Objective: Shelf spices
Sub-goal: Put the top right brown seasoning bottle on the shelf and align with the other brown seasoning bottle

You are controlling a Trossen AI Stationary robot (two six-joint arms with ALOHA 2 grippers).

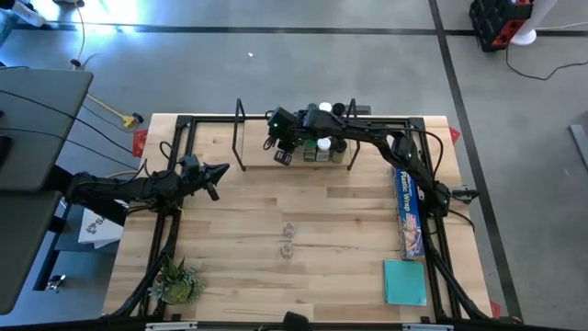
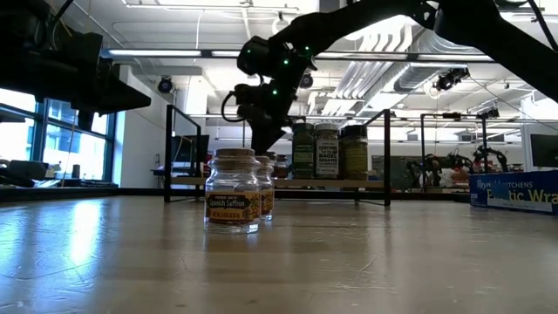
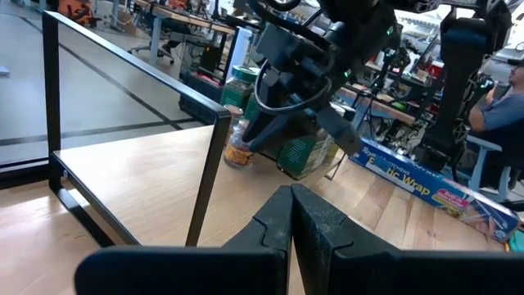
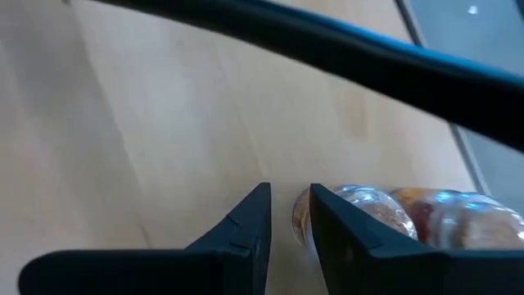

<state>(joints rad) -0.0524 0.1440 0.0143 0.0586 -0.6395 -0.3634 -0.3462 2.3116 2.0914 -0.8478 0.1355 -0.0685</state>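
A long blue plastic-wrap box (image 1: 408,211) is lying along the table's (image 1: 331,211) right edge. Two small clear glass jars (image 1: 288,237) are standing mid-table, well apart from the right gripper (image 4: 288,215), which is hanging over the light-wood shelf (image 1: 257,152), fingers narrowly apart beside a standing jar (image 4: 409,215); the left gripper (image 3: 291,215) is pressed together.

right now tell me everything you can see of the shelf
The shelf is a low, narrow light-wood plank with a thin black metal hoop upright at each end. It stands on the tabletop near the far edge. Its left stretch is bare; several spice jars stand bunched toward its right end, with green, white and dark lids. The right gripper hangs low over the plank beside those jars; whether it touches the wood cannot be told.
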